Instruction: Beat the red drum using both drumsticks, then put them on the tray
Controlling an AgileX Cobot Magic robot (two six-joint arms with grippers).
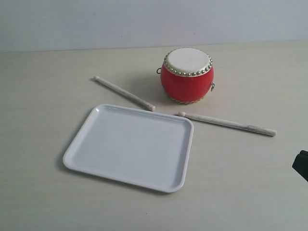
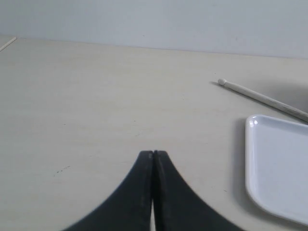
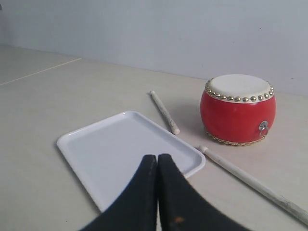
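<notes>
The red drum (image 1: 187, 75) (image 3: 237, 109) stands upright at the back of the table, cream skin up. One drumstick (image 1: 124, 93) (image 2: 262, 97) (image 3: 164, 112) lies to its left, just behind the tray. The other drumstick (image 1: 226, 123) (image 3: 252, 183) lies in front of the drum, to the right of the tray. The white tray (image 1: 130, 146) (image 2: 279, 166) (image 3: 122, 151) lies flat with nothing on it. My left gripper (image 2: 153, 153) is shut on nothing, over bare table left of the tray. My right gripper (image 3: 157, 156) is shut on nothing, short of the tray; only a black part (image 1: 301, 165) shows at the exterior view's right edge.
A pale wall (image 1: 144, 21) closes the table's far side. Bare beige tabletop (image 1: 43, 96) stretches left of the tray and in front of it.
</notes>
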